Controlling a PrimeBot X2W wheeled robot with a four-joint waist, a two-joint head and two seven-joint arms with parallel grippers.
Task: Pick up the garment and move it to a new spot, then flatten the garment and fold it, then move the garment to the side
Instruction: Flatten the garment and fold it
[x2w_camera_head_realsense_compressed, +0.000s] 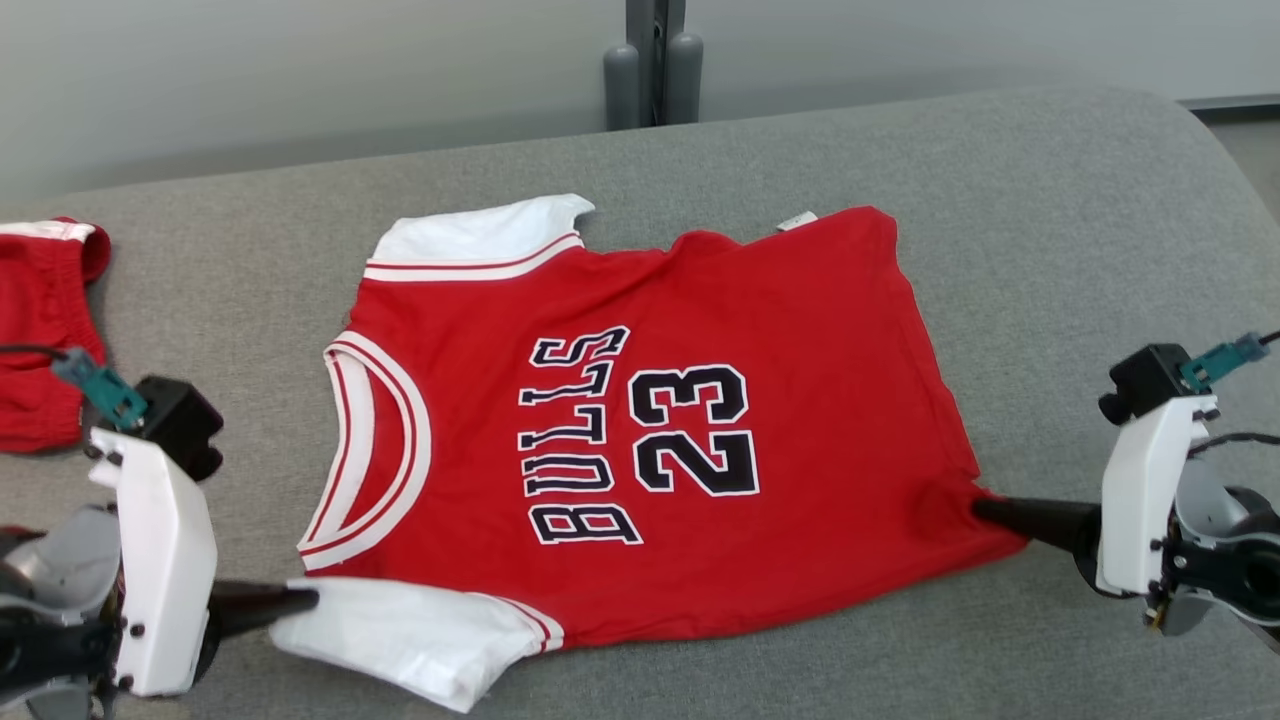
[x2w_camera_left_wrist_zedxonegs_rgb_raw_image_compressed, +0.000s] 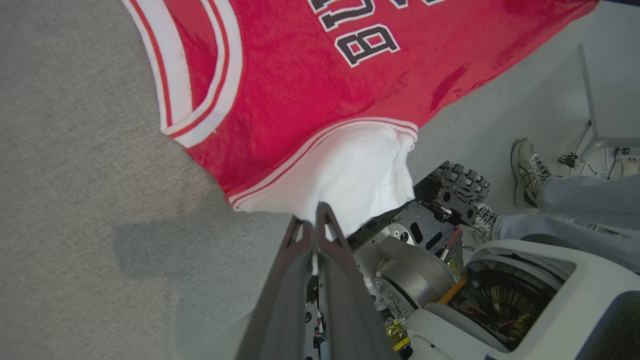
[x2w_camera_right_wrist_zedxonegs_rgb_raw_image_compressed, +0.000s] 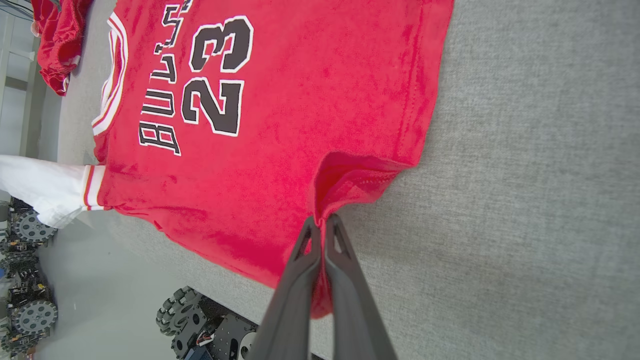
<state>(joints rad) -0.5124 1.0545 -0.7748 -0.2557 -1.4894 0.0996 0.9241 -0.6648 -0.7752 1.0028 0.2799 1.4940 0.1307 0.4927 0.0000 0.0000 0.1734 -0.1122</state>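
Note:
The garment (x2w_camera_head_realsense_compressed: 640, 420) is a red jersey with white sleeves and "BULLS 23" in black, spread across the grey table with its neck toward the left. My left gripper (x2w_camera_head_realsense_compressed: 305, 600) is shut on the near white sleeve (x2w_camera_left_wrist_zedxonegs_rgb_raw_image_compressed: 350, 185) at the front left, where the left wrist view has the cloth pinched between the fingertips (x2w_camera_left_wrist_zedxonegs_rgb_raw_image_compressed: 315, 222). My right gripper (x2w_camera_head_realsense_compressed: 985, 510) is shut on the garment's near hem corner (x2w_camera_right_wrist_zedxonegs_rgb_raw_image_compressed: 350, 185) at the right. That corner is bunched at the right gripper's tip (x2w_camera_right_wrist_zedxonegs_rgb_raw_image_compressed: 322, 222).
A second red garment (x2w_camera_head_realsense_compressed: 40, 340) lies at the table's left edge. The grey padded table (x2w_camera_head_realsense_compressed: 1050, 230) has bare room to the right and behind the jersey. The robot's wheeled base (x2w_camera_left_wrist_zedxonegs_rgb_raw_image_compressed: 450, 260) and a person's foot (x2w_camera_left_wrist_zedxonegs_rgb_raw_image_compressed: 525, 170) show below the front edge.

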